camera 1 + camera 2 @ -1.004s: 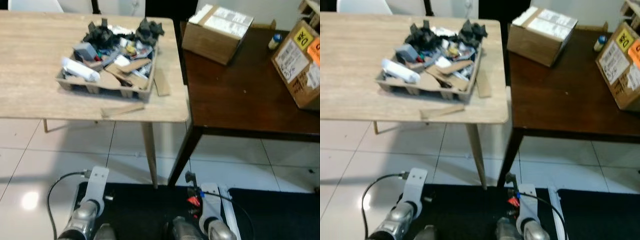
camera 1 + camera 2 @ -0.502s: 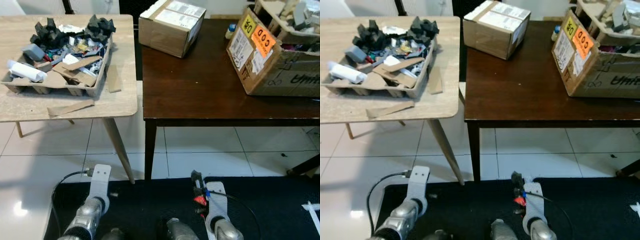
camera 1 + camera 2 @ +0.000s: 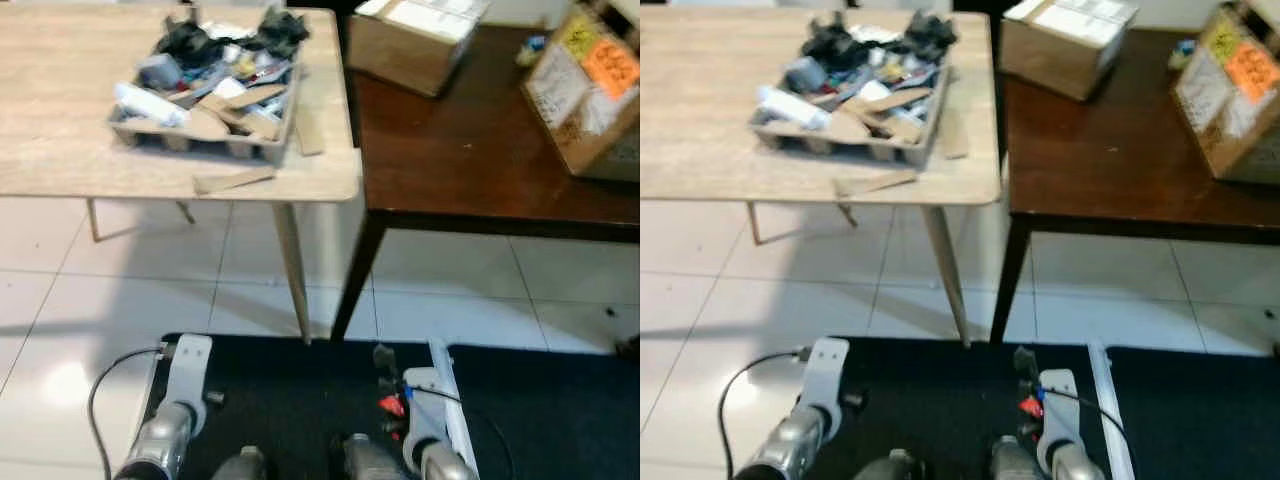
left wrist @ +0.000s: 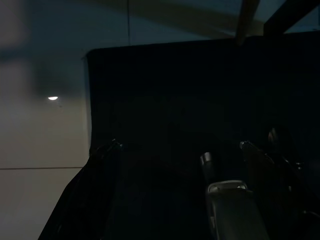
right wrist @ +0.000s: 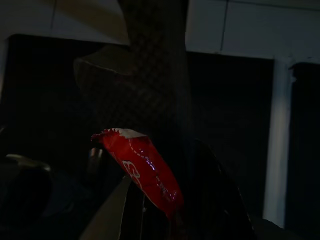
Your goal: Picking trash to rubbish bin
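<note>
Left to right: your left gripper [image 4: 170, 150] hangs idle, fingers spread over the black mat [image 3: 300, 400]; right gripper [image 5: 165, 200] pinches the red wrapper [image 5: 142, 170] low, likely carrying it binward; tray of trash [image 3: 205, 95] sits on the light table [image 3: 60, 150].

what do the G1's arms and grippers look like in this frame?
Both arms are silver metal with white wrist brackets. The left arm trails a looping black cable. The right arm carries a dark cable and a small blue fitting. In the dim wrist views, the left gripper and right gripper have long black fingers.
</note>
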Motion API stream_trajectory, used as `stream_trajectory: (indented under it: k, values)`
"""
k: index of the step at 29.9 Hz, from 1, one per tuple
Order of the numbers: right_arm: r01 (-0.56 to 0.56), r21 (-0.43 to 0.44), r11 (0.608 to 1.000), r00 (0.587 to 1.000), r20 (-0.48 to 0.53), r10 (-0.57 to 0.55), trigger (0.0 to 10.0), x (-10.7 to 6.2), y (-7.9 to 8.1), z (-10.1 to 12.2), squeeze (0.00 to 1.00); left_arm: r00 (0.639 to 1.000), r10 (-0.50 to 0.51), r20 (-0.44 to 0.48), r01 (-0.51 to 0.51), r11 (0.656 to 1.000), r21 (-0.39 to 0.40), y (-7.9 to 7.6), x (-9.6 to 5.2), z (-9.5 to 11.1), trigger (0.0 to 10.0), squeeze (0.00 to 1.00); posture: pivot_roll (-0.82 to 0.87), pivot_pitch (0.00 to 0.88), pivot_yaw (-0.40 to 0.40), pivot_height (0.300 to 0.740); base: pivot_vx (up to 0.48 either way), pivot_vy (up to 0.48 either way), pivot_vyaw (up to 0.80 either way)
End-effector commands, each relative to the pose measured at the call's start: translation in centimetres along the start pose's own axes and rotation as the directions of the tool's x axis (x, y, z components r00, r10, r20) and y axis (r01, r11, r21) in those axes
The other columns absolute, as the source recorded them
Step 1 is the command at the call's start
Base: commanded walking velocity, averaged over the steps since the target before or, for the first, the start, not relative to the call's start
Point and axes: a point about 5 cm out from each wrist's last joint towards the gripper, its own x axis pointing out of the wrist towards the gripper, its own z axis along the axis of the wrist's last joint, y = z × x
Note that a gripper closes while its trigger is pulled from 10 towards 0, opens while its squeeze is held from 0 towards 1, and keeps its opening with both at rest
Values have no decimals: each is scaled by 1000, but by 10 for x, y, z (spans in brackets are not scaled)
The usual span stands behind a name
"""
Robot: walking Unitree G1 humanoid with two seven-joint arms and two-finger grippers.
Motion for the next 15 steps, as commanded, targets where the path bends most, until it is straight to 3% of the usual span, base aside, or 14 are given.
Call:
stream_trajectory:
  k: [1,15]
  values:
    - [15,4,1000,999,-48,-15,10000,-6,-4,-14,0,999,-14,-41,15,1000,21,-1,-2,-10,10000,0,3,263,-32,740,0,0,0]
    - [21,11,1000,998,-63,-20,10000,-8,-7,-18,0,999,-23,-31,24,999,41,-4,-2,-8,10000,0,2,260,-29,740,0,0,0]
